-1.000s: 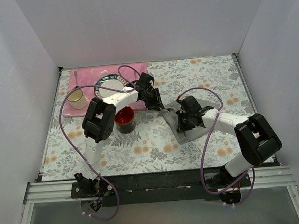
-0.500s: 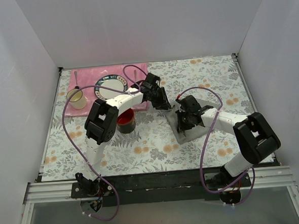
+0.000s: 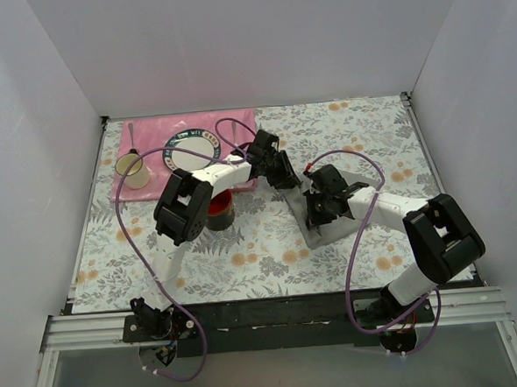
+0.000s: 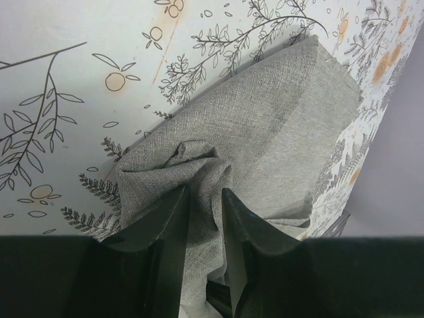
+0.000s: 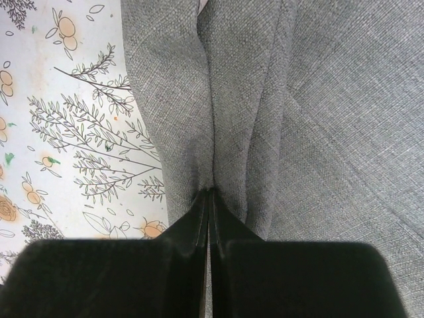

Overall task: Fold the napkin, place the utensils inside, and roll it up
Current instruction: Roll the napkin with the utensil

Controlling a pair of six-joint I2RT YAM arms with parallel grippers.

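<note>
The grey napkin (image 3: 329,230) lies bunched on the flowered tablecloth right of centre. My left gripper (image 3: 289,183) is at its far left end. In the left wrist view the left gripper (image 4: 205,192) is part open around a gathered fold of the napkin (image 4: 265,132), which fills the gap between its jaws. My right gripper (image 3: 315,215) sits over the cloth's middle. In the right wrist view the right gripper (image 5: 210,192) pinches a ridge of the napkin (image 5: 331,99) with its jaws pressed together. A spoon stands in the cream mug at the back left.
A dark red bowl (image 3: 217,209) sits under the left arm. A pink placemat (image 3: 149,134) at the back left carries a plate (image 3: 193,151) and a cream mug (image 3: 134,171) with a thin handle sticking out. White walls close in three sides.
My left gripper has moved right toward the right gripper, without bringing the napkin's end with it, so the cloth lies about as before. The right gripper has stayed put.
</note>
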